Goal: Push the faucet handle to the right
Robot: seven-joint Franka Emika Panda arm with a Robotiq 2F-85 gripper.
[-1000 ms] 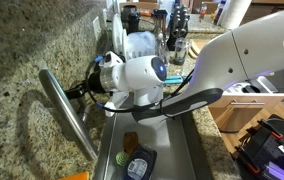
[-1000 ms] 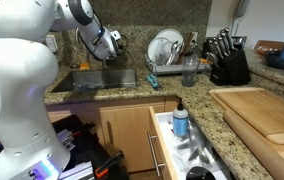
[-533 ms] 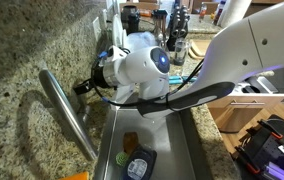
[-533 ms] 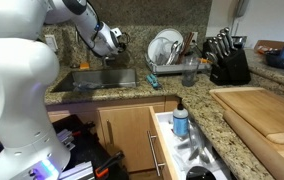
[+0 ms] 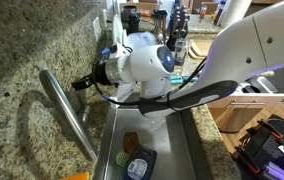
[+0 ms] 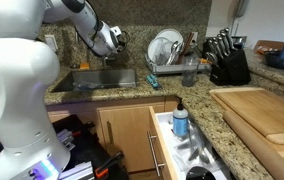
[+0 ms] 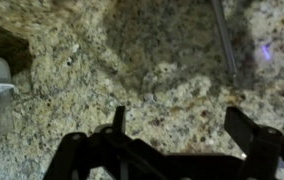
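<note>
The long silver spout [image 5: 64, 112] slants across the granite at the left. I cannot make out the short faucet handle in either exterior view. In the wrist view a slim grey steel rod [image 7: 225, 42] runs down the upper right; I cannot tell if it is the handle. My gripper [image 5: 81, 85] is black, hangs just right of the spout's upper part and faces the granite wall. It also shows above the sink's back in an exterior view [image 6: 116, 40]. In the wrist view its fingers [image 7: 182, 125] stand wide apart with only granite between them.
The steel sink [image 5: 182, 150] holds a dark sponge holder [image 5: 138, 165]. A dish rack with plates [image 6: 165, 50] and a knife block [image 6: 227, 60] stand on the counter. A wooden board [image 6: 262, 110] and an open drawer [image 6: 187, 150] lie nearer.
The wrist has turned and the gripper has shifted slightly up and away from the granite wall near the spout. Its fingers stay open.
</note>
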